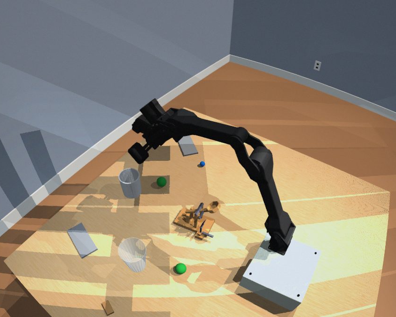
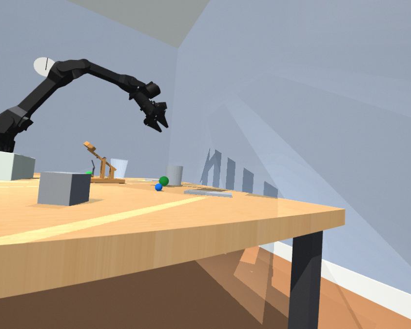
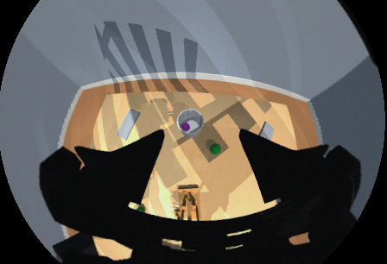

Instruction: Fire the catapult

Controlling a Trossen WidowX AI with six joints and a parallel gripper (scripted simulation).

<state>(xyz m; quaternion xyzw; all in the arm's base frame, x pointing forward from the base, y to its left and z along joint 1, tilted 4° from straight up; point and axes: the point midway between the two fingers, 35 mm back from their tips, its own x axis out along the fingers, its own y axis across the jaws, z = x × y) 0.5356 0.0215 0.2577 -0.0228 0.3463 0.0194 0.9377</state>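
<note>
Top view: the hand (image 1: 142,150) hangs released, grasping nothing, above the counter (image 1: 327,204); the wooden catapult (image 1: 195,218) sits mid-counter. Wrist view: a purple ball (image 3: 186,126) lies inside the white mug (image 3: 190,121), at 12 o'clock from the catapult.

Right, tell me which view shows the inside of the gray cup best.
The wrist view: it looks down into the gray cup and shows a purple ball inside. The top view shows the rim at a slant, its contents unclear; the exterior view shows only its outer wall.
</note>
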